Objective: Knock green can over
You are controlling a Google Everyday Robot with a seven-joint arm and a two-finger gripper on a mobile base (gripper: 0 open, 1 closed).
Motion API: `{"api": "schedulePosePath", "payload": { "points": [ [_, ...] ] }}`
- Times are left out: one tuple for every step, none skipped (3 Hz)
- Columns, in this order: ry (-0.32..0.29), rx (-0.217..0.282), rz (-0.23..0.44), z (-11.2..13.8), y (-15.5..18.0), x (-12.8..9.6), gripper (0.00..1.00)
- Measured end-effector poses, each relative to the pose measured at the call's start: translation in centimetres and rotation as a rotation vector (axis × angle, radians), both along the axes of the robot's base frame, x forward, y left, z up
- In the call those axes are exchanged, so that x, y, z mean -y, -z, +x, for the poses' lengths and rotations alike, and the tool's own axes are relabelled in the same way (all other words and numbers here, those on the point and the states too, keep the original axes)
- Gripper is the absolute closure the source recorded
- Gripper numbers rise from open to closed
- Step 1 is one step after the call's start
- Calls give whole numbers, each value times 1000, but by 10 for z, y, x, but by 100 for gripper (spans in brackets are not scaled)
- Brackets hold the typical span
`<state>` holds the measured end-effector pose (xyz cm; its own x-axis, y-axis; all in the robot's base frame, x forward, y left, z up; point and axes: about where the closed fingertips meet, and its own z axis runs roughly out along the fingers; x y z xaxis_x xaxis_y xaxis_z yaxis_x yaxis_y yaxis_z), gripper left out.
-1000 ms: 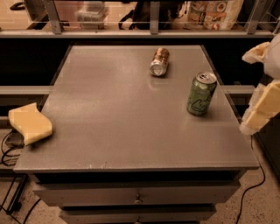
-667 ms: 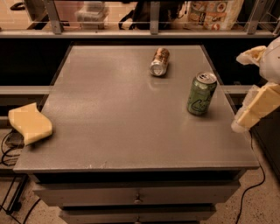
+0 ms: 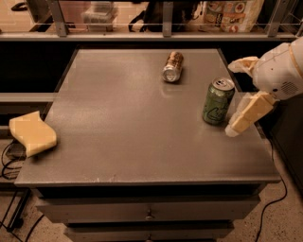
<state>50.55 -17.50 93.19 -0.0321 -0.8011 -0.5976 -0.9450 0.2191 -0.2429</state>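
The green can (image 3: pixel 217 102) stands upright on the right side of the grey table (image 3: pixel 123 123), silver top with pull tab facing up. My gripper (image 3: pixel 234 98) reaches in from the right edge, just to the right of the can at its height. The gripper is open and empty: one pale finger (image 3: pixel 241 64) lies beyond the can's top right, the other finger (image 3: pixel 247 115) points down-left beside its base. Neither finger visibly touches the can.
A brown-and-gold can (image 3: pixel 173 66) lies on its side at the back of the table. A yellow sponge (image 3: pixel 32 133) overhangs the left edge. A rail and shelf with bags (image 3: pixel 232 14) run behind. Drawers (image 3: pixel 149 212) sit below; cables (image 3: pixel 9 160) hang at left.
My gripper has moved left and in over the table's right edge, closing most of the gap to the green can. The can has not moved.
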Motion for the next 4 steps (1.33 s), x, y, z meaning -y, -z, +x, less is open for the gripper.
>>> {"api": "schedulePosePath", "payload": {
  "points": [
    [-56,-28,59,18,22,-18,0],
    [-83,-53,90,31,41,-29,0],
    [-81,-42,110,40,37,-27,21],
    [-100,-15,108,42,17,-30,91]
  ]
}}
